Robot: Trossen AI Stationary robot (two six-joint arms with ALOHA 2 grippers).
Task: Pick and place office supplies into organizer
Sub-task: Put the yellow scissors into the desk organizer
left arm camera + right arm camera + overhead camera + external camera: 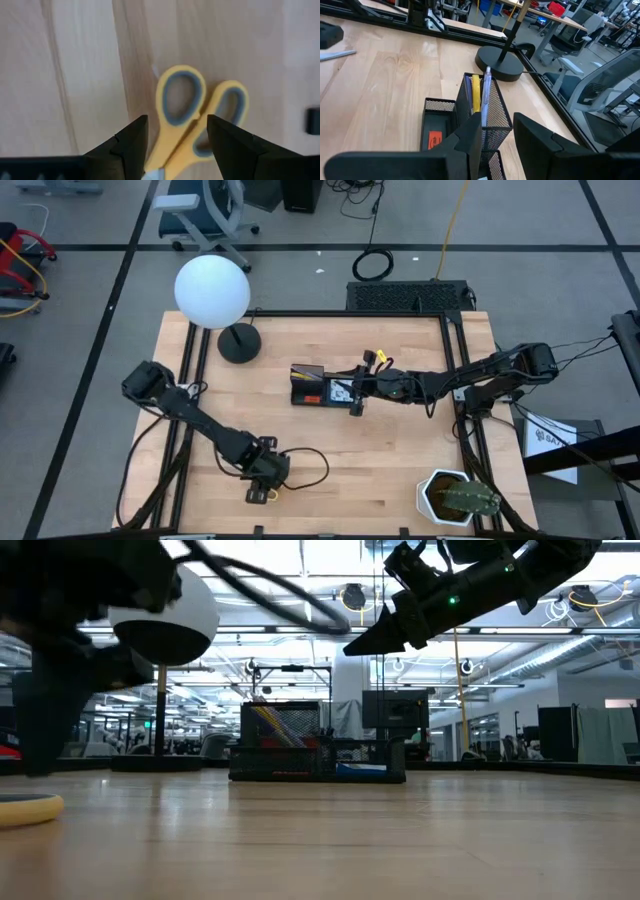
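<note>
Now we see the organizer [470,117] mid-table holding pens [481,95] in its taller section, our right gripper [496,145] spread empty above it, while our left gripper [176,145] straddles, unclenched, the scissors [192,117] lying on the table [400,460].

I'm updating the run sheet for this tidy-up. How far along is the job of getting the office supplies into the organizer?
Done: pens stand in the organizer's tall mesh section, and a low compartment holds a red piece. In hand: the left gripper, open, straddles the yellow-handled scissors lying on the table; nothing is gripped yet. The right gripper hangs open and empty over the organizer. Left: lifting the scissors in.
</note>
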